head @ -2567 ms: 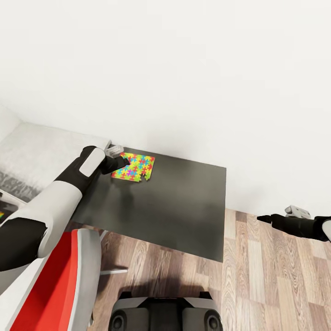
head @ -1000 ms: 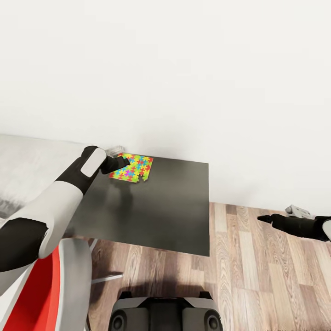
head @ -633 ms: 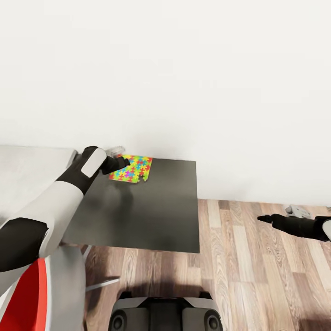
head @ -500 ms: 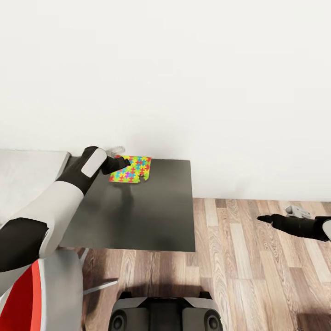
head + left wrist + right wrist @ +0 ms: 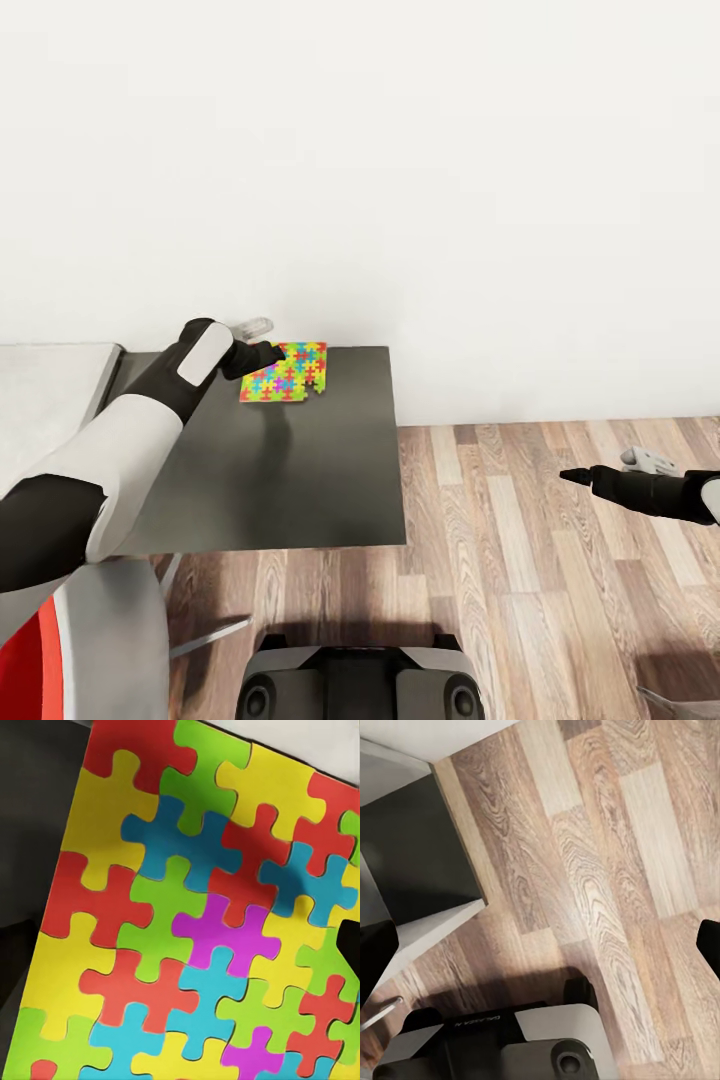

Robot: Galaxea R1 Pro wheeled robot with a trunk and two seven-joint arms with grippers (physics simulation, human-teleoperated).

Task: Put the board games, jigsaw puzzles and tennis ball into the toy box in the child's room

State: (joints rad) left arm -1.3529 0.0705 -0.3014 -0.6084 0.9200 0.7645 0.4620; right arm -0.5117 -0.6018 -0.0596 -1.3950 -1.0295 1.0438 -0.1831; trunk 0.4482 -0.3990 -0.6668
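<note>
The left gripper (image 5: pixel 268 353) is clamped on the puzzle's (image 5: pixel 286 372) edge, above the table's (image 5: pixel 300 470) far edge; the right gripper (image 5: pixel 575 477), fingers' state unclear, hangs well apart over the floor (image 5: pixel 520 560).

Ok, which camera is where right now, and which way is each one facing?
Head view: high on the robot, looking down over the dark grey table wing; both arms and the base show, left gripper at the multicoloured jigsaw puzzle square.
Left wrist view: close over that puzzle.
Right wrist view: looks down at the wooden plank floor and the robot's base.
Head and right wrist views share table wing and floor.
</note>
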